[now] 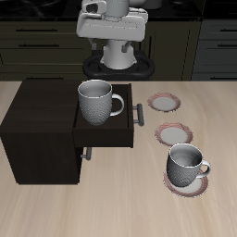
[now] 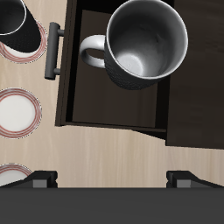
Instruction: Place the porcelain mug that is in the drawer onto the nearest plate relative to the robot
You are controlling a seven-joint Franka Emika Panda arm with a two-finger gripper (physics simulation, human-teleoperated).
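Nothing done yet, we reckon: the ribbed grey-white porcelain mug (image 1: 98,102) w/ loop handle sits upright in the open dark wooden drawer (image 1: 104,136), untouched. We'd pick the small pink-rimmed saucer (image 1: 164,101) farthest back as the target plate, nearest the robot's base; it's bare. Two similar saucers sit nearer the front edge, one carrying a second grey-white mug (image 1: 186,167). Grasp, lift, carry and place all remain. Our boxy grey gripper (image 2: 112,179) hangs high above the drawer, pointing down, fingers apart, holding nothing.

Robot (image 1: 116,32): white-grey jointed arm, round black base; hand (image 2: 112,180) with dark fingertips.
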